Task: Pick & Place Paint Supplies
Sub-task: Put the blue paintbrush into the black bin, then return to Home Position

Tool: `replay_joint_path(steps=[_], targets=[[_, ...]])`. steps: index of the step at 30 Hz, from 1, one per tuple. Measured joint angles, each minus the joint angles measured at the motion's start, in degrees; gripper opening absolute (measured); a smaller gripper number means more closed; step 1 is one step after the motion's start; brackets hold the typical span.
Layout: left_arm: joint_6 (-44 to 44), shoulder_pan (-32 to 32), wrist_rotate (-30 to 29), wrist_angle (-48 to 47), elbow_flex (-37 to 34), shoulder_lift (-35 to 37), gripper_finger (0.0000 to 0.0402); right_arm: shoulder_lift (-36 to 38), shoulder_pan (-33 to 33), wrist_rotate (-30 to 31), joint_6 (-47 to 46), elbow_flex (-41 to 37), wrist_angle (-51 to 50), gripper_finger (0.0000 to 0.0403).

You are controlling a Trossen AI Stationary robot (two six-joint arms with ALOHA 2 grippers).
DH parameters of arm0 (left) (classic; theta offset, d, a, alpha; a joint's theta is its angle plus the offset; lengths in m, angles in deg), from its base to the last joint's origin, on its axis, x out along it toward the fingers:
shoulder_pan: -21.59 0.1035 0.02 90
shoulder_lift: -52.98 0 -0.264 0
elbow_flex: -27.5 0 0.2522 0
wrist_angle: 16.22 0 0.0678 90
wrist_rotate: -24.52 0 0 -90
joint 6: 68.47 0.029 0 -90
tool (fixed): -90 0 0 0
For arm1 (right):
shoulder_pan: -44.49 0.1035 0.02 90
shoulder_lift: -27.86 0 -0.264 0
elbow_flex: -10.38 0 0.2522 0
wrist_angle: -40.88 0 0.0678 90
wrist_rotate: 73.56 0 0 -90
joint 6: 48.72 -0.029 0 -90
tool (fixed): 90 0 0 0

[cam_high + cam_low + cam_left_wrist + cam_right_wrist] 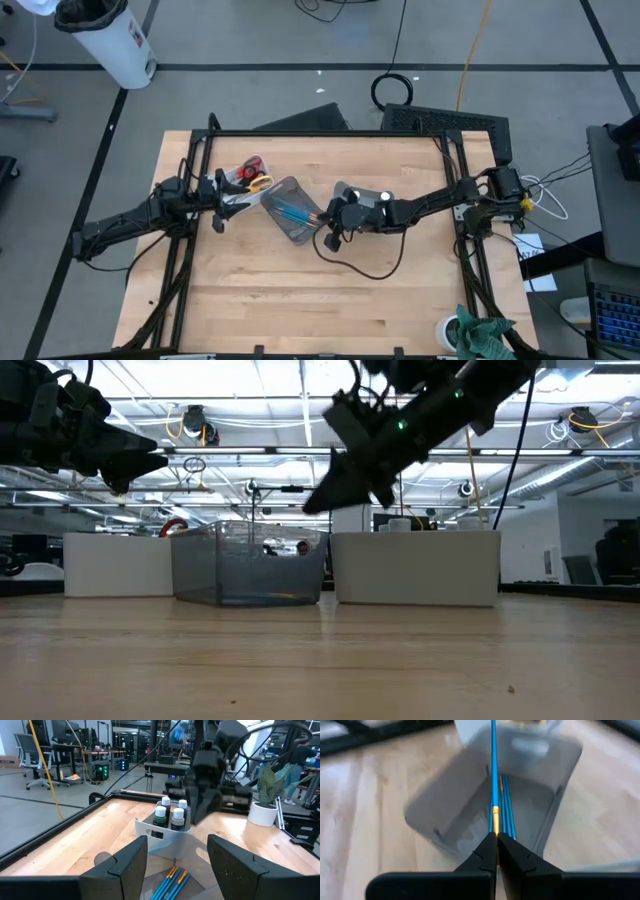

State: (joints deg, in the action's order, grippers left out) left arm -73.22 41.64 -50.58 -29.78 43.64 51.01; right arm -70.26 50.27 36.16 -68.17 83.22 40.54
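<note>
Two arms: I have both over the table [400,300], left gripper [225,195] by the scissors bin, right gripper [327,222] at the clear bin's near corner.
Clear bin [288,208]: it sits mid-table between the two white bins; several blue brushes [294,212] already lie inside it.
Scissors bin [236,178]: white, just beside the clear bin, with red and yellow handled scissors [256,174] in it.
Bottle bin [165,827]: white, on the far side of the clear bin from my left wrist camera; four white-capped bottles [171,812] stand upright in it.
Right gripper: fingers [481,855] pressed together, pinching one blue brush [493,765] at its gold ferrule, the handle running out over the clear bin above the others.
Left gripper: fingers [125,865] spread apart, holding nothing, hanging above the scissors bin.
Progress: I judge most of it sorted; bottles, scissors and a bundle of brushes are binned.
Left to do: release this brush into the clear bin. I see no loose supplies on the bare wood.
</note>
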Motion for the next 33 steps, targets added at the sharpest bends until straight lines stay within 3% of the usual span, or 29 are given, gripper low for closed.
replay_joint_path(steps=[10,20,24,33], targets=[[-0.02,0.00,0.00,0.00,0.00,0.00,0.0214,-6.70,-1.30,-3.39,-0.88,2.26,0.74,0.0000],[0.00,0.00,0.00,-0.04,0.02,0.02,0.0214,-6.80,-1.37,-3.38,-0.80,2.19,3.00,0.0012],[0.00,0.00,0.00,-0.02,0.01,0.02,0.0214,-6.80,-1.35,-3.42,-0.87,2.19,2.93,0.0041],[0.00,0.00,0.00,-0.02,0.02,0.02,0.0214,-2.54,-1.34,-4.34,0.13,2.15,-0.37,0.0153]])
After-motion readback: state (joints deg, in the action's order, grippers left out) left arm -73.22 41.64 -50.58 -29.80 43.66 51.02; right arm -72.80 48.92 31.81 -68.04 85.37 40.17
